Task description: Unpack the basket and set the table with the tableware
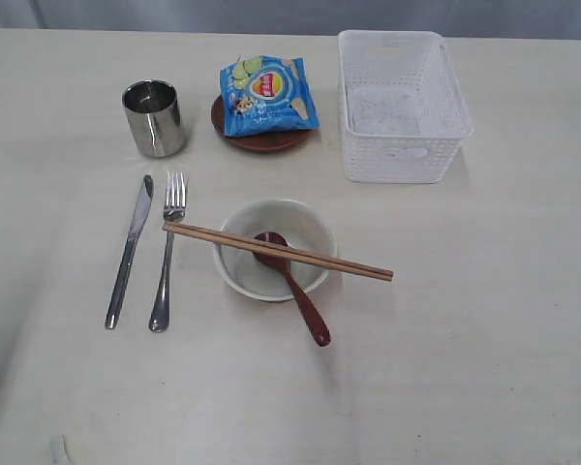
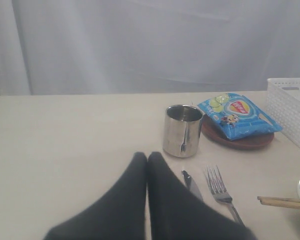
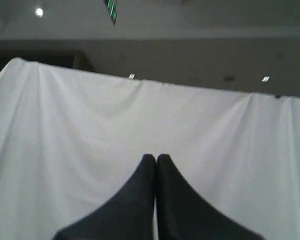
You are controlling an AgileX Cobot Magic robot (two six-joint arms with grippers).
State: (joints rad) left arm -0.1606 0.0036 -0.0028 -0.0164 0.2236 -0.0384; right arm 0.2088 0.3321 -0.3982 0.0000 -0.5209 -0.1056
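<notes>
The white basket (image 1: 404,104) stands at the back right of the table (image 1: 484,349) with nothing inside. A steel cup (image 1: 154,117) stands at the back left, beside a brown plate (image 1: 261,139). Knife (image 1: 128,251) and fork (image 1: 168,250) lie side by side left of the off-white bowl (image 1: 274,249). A red-brown spoon (image 1: 293,286) leans in the bowl and chopsticks (image 1: 277,251) lie across its rim. My left gripper (image 2: 147,156) is shut and holds nothing, well above the table and short of the cup (image 2: 182,130) and knife (image 2: 192,183). My right gripper (image 3: 155,158) is shut and empty, pointing at a white curtain.
A blue chip bag (image 1: 267,94) lies on the brown plate. A white curtain (image 2: 150,45) hangs behind the table's far edge. Neither arm shows in the exterior view.
</notes>
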